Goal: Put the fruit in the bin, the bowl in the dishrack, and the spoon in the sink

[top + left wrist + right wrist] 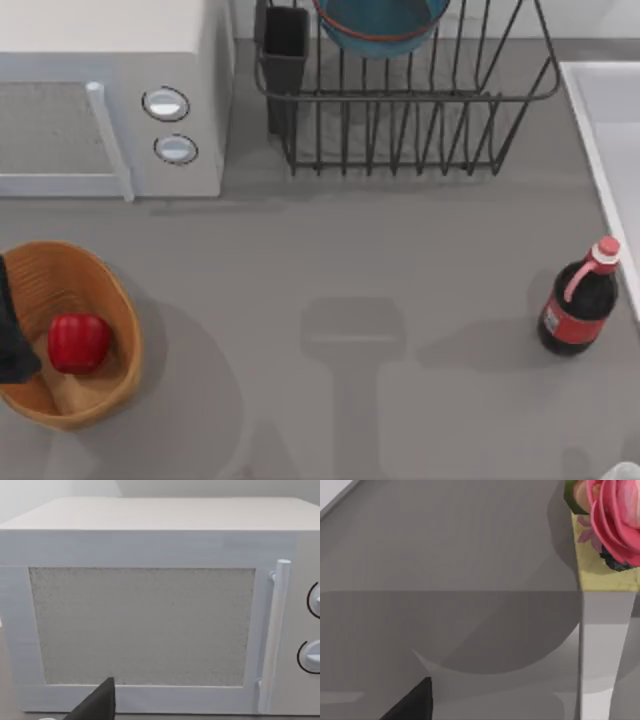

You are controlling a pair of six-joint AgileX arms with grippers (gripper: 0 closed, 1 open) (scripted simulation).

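Judging from the fruit (pixel 78 341) lying in the bin (pixel 120 300) and the bowl (pixel 380 25) standing in the dishrack (pixel 420 130), 2 steps look done, so the next move means finding the spoon for the sink (pixel 610 140); I cannot tell either gripper's jaws.

My left wrist camera faced the front of a white microwave (pixel 150 605), its speckled grey door window square-on, an upright white handle (pixel 274 635) beside two round knobs (pixel 312 655). One dark finger (pixel 97 705) of my left pincer jutted up low in the picture.
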